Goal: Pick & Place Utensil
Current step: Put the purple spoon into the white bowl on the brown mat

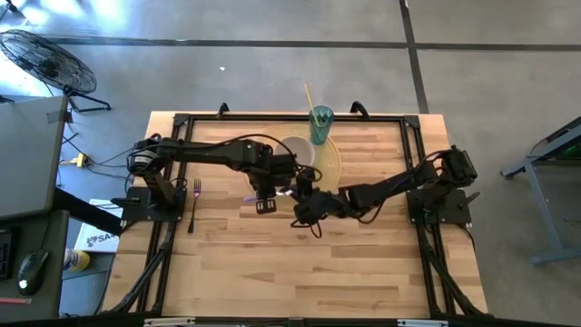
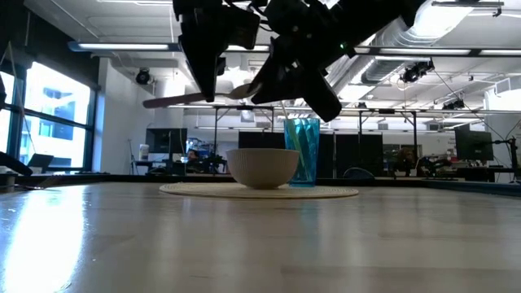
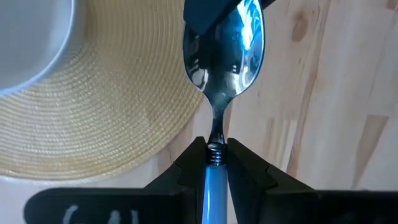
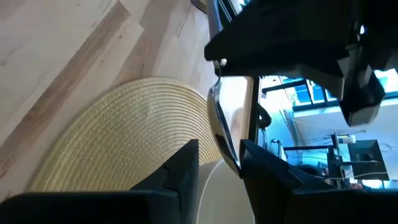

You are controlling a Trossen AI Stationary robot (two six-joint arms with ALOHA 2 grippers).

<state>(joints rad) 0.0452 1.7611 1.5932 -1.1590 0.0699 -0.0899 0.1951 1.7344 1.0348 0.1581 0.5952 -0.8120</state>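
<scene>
A spoon (image 3: 224, 56) with a shiny metal bowl and a pale blue handle is in the air over the table, beside a woven placemat (image 1: 334, 163). My left gripper (image 3: 216, 158) is shut on it; in the high view the gripper (image 1: 265, 198) is over the mat's front-left edge. My right gripper (image 4: 221, 165) is open, with one finger on each side of the spoon's bowl (image 4: 219, 121). A white bowl (image 1: 295, 151) and a teal cup (image 1: 321, 125) stand on the mat. My left gripper pinches the spoon between its two fingers at the neck (image 3: 216, 149), where the blue handle meets the metal. The fingers point down across the spoon, with the handle running back between them. The spoon is lifted clear and about level (image 2: 187, 99), its handle end toward the table's left. My right gripper has the tip of the spoon's bowl (image 3: 208, 28) between its fingers (image 4: 267, 168). I cannot tell whether they touch it.
A fork (image 1: 194, 204) lies on the wood near the left arm's base. A straw sticks out of the teal cup (image 2: 303, 150). The near half of the table (image 1: 300, 272) is bare wood. Black frame rails run along the table's edges.
</scene>
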